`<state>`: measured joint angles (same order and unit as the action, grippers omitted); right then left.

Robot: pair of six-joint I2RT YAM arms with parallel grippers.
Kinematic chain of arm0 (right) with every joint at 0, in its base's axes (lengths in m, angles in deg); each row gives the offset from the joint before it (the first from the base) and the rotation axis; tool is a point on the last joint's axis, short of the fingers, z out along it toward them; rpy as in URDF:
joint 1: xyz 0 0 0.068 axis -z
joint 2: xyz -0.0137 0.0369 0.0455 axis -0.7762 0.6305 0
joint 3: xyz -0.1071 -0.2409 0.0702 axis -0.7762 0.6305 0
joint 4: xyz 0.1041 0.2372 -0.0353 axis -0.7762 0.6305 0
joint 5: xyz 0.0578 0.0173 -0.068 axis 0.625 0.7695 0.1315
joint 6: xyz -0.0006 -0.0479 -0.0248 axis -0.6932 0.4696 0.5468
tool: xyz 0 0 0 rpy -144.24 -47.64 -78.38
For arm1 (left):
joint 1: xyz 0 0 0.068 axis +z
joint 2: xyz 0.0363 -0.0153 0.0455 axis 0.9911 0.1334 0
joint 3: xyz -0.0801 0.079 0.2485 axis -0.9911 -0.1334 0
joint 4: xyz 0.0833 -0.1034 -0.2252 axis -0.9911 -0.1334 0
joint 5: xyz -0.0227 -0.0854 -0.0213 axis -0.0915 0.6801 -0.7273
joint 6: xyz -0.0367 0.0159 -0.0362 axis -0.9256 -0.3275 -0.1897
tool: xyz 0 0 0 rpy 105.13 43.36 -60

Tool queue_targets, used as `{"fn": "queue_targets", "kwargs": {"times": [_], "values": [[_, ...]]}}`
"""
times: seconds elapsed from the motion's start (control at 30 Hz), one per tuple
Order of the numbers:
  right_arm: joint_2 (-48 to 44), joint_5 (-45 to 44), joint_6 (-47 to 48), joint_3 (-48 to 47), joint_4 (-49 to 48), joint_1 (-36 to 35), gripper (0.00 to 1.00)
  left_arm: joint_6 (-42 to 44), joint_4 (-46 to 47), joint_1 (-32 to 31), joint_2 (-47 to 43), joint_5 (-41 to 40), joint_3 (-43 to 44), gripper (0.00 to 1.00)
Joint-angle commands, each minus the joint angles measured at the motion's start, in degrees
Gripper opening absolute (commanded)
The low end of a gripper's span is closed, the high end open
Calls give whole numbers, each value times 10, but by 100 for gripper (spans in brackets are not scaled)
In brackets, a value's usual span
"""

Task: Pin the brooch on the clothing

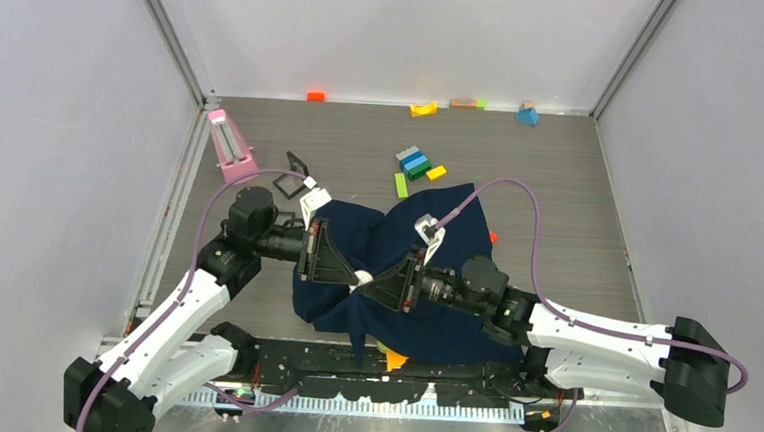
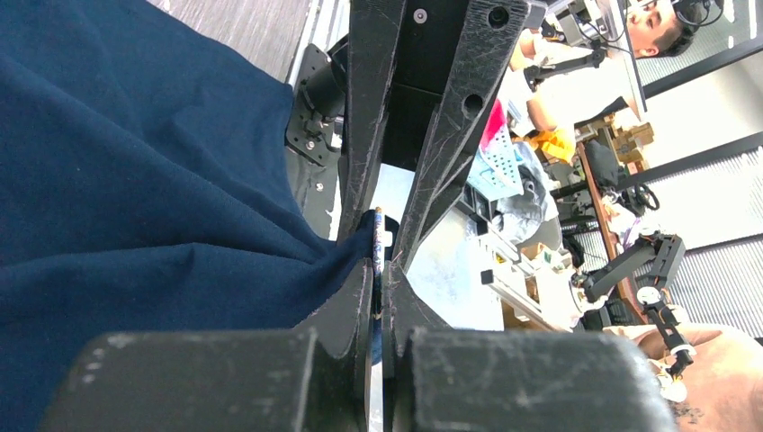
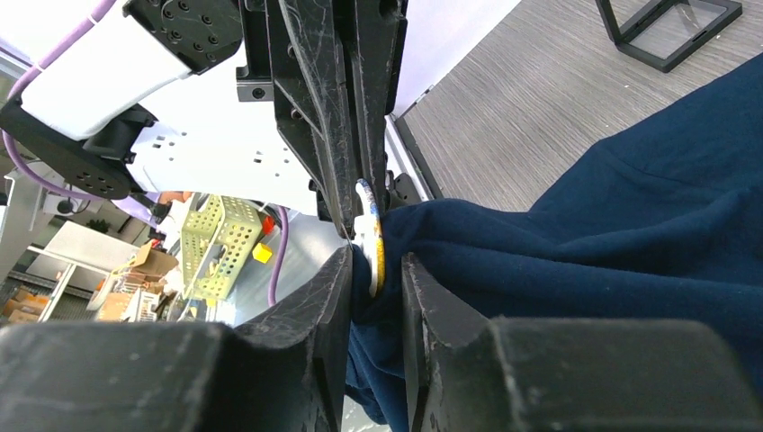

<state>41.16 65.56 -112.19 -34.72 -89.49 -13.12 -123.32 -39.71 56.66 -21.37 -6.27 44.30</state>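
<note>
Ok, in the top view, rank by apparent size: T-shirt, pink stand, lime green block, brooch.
1. navy T-shirt
2. pink stand
3. lime green block and brooch: both tiny, and the brooch is partly hidden, so I won't rank them.

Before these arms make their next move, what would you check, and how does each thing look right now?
1. Left gripper shut on the brooch: ok, the badge's thin edge runs between its fingers.
2. Navy T-shirt fabric gathered up against the brooch: ok.
3. Right gripper straddling brooch and fabric fold: ok.
4. Right gripper pinching firmly: cannot tell, a gap shows between its fingers.
5. Brooch fastened through the cloth: cannot tell, that side is hidden.
6. Toy blocks lying clear of both grippers: ok.
</note>
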Motion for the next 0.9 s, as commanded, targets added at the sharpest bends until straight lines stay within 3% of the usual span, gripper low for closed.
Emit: {"fn": "queue_targets", "kwargs": {"times": [0.0,0.4,0.87], "values": [[6,-74,-14,-2,-29,5,24,-8,24,-3,-19,47,0,0],[10,-145,-63,-5,28,21,14,-6,25,-11,-26,50,-3,0],[33,-141,-141,4,46,72,10,-5,25,-24,-25,57,-3,0]]}}
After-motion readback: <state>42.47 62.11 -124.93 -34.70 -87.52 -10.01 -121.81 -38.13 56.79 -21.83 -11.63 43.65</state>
